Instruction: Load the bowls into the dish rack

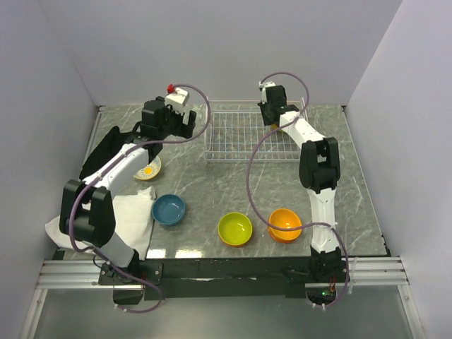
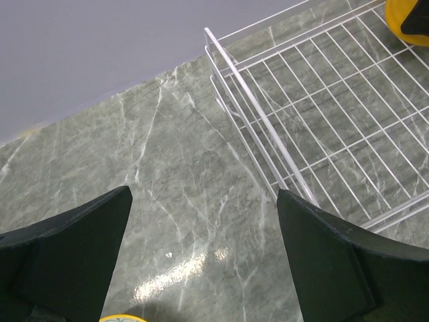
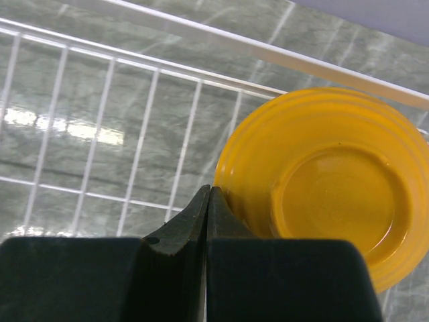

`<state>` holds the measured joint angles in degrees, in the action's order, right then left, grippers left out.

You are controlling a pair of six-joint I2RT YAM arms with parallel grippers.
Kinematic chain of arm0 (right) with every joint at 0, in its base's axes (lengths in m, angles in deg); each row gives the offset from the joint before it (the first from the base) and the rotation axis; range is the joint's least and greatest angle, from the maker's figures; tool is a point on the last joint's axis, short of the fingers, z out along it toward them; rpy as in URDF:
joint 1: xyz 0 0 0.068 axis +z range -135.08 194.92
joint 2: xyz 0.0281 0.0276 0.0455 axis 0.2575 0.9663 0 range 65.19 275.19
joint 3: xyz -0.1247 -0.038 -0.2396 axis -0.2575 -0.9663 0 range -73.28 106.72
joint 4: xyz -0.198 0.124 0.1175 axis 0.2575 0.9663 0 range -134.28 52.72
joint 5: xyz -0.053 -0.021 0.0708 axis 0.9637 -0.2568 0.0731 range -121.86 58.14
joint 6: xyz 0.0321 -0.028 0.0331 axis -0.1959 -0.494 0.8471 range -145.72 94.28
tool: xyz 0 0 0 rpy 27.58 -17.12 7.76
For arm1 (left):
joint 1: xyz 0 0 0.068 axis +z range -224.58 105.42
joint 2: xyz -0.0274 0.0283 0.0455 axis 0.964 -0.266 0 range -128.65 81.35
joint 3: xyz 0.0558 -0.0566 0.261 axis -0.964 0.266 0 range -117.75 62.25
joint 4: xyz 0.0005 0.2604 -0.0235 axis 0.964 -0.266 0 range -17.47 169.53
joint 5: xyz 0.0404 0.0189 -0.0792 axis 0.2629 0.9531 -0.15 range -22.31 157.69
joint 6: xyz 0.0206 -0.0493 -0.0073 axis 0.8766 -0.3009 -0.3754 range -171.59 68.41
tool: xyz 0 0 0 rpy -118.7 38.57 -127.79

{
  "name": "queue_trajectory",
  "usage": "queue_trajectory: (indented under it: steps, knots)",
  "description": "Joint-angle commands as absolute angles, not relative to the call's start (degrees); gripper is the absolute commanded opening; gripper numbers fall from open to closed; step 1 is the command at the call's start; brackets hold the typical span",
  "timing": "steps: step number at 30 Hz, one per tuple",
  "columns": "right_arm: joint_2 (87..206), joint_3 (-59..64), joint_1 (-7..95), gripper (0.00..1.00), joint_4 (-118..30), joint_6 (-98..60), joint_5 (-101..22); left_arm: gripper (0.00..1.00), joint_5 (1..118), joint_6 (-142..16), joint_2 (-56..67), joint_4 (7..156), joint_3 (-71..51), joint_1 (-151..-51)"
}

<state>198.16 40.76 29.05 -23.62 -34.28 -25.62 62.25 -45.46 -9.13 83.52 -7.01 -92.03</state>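
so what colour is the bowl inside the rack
The bowl is orange-yellow; right wrist view.

1. Grey-green stone-look table (image 1: 212, 191) with thin white lines, shiny in spots near the front.
2. White cloth (image 1: 135, 217), crumpled, lying on the left front corner of the table.
3. Plain pale walls (image 1: 212, 42) on three sides.
4. Silver metal rails (image 1: 374, 270) along the front edge.

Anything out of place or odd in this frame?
Only the white cloth at near left: it lies rumpled, partly under the left arm, with one edge beside the teal bowl. Nothing looks spilled or broken.
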Motion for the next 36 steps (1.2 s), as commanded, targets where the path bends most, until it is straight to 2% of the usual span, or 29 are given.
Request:
queue_trajectory:
  steps: [1,9,13,14,16,17,22,26,28,30,32,33,34,36]
  knots:
    - [193.2,40.5,27.8,0.00,-24.8,-35.1,-25.4,0.97,60.7,-46.9,-10.1,86.3,-10.6,-92.2]
    - [188.2,42.2,28.6,0.00,-25.3,-34.8,-31.7,0.97,60.8,-46.9,-10.9,86.4,-11.2,-92.3]
    - [184.6,41.9,29.1,0.00,-23.4,-35.5,-45.1,0.97,64.9,-45.9,-9.8,87.1,-10.7,-92.2]
    - [183.2,41.6,29.3,0.10,-22.3,-35.6,-46.9,0.97,65.7,-45.7,-9.5,87.2,-10.5,-92.2]
    - [181.7,39.9,30.2,0.53,-21.4,-36.2,-49.2,0.97,67.4,-44.7,-8.6,86.7,-10.7,-91.5]
    - [180.1,39.1,30.6,0.99,-21.0,-36.5,-50.0,0.97,67.5,-44.7,-8.1,85.8,-10.9,-90.9]
    - [173.0,31.9,32.8,1.00,-20.6,-38.1,-55.7,0.97,67.5,-47.2,-3.6,81.2,-9.2,-81.9]
    - [165.0,20.8,35.9,1.00,-29.5,-37.3,-59.2,0.97,69.4,-47.1,1.3,79.7,-5.8,-75.0]
    - [160.7,13.4,37.1,1.00,-33.1,-30.9,-55.9,0.97,70.0,-47.5,2.8,77.1,-5.5,-70.9]
    - [159.6,9.7,36.1,1.00,-37.0,-20.6,-60.9,0.97,70.1,-47.9,3.9,75.5,-5.3,-67.7]
    - [161.7,11.7,36.0,1.00,-31.4,-17.2,-63.7,0.96,70.2,-47.6,5.1,74.3,-4.5,-66.4]
    - [161.2,9.8,36.6,0.99,-31.4,-17.7,-68.7,0.97,69.4,-47.6,6.9,73.6,-3.9,-65.4]
    - [158.5,7.9,37.5,0.94,-31.8,-19.8,-69.5,0.97,68.7,-47.5,8.1,73.8,-3.2,-65.1]
    - [156.7,6.6,42.3,0.91,-26.6,-31.0,-64.5,0.97,68.1,-46.1,12.1,74.7,0.9,-64.5]
